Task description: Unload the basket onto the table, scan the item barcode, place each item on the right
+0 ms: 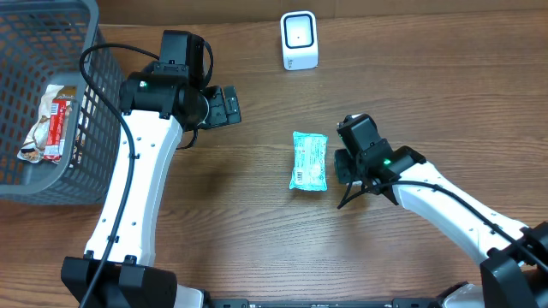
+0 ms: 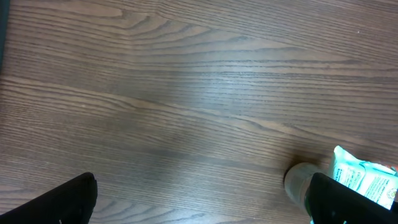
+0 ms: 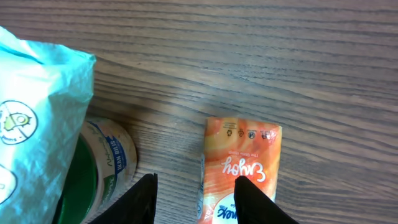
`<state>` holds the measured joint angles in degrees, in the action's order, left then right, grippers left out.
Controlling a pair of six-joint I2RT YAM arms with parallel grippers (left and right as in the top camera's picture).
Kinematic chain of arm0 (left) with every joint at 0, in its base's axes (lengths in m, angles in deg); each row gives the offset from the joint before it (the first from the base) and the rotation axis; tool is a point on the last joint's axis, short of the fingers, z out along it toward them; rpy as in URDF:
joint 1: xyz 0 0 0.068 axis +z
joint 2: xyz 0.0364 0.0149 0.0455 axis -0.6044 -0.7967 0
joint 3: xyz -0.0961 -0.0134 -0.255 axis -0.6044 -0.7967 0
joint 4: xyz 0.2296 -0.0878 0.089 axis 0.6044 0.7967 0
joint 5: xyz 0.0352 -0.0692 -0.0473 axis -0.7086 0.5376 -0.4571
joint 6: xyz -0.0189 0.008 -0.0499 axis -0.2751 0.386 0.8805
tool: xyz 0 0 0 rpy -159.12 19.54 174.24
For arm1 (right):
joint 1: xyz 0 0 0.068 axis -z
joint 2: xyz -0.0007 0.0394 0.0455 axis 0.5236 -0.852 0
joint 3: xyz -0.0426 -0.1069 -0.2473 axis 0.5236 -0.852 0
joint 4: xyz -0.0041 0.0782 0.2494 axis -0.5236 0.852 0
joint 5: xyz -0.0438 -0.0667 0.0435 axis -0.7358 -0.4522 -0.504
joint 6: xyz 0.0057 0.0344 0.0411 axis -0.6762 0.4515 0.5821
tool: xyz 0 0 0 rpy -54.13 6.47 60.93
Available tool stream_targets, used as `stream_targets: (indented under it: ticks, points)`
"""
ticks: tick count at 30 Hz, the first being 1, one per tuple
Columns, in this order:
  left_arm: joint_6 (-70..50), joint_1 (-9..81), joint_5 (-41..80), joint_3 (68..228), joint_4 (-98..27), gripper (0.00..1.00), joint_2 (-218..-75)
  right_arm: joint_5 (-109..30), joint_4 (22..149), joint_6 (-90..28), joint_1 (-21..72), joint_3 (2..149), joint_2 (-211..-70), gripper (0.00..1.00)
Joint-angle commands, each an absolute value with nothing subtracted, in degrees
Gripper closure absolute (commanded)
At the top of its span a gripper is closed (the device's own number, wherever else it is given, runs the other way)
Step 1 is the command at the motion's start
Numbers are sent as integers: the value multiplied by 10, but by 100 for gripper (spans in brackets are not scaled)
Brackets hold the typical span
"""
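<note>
Half open and empty, our right gripper (image 3: 196,180) hangs over the near end of the orange foil snack packet (image 3: 242,146), lying lengthwise ahead on the brown wooden table (image 3: 323,74), while our wide-open, empty left gripper (image 1: 224,104) sits well apart.

Orange packet (image 3: 244,152) under pincer (image 3: 196,186); teal packet (image 3: 34,112) left.

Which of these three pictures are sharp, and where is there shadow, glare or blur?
Overhead view: sharp, evenly lit, with a soft shadow of the left arm on the table. Left wrist view: a pale sheen crosses the wood, and the fingers at the bottom are blurred. Right wrist view: the orange packet is sharp; the teal packet, nearer the lens, looks softer.
</note>
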<state>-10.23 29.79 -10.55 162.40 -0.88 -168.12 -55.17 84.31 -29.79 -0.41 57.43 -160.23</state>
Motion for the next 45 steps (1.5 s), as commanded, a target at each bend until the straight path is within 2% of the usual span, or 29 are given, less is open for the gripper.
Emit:
stream_targets:
  ticks: [1, 19, 45]
  points:
    - [-100, 298, -113, 1631, -10, 0, -1679, -577, 840, -296, -10, 580, -1613, 59]
    - [-100, 298, -113, 1631, -10, 0, -1679, -603, 838, -293, -12, 576, -1681, 68]
    - [-100, 298, -113, 1631, -10, 0, -1679, -596, 825, -282, -14, 575, -1696, 68]
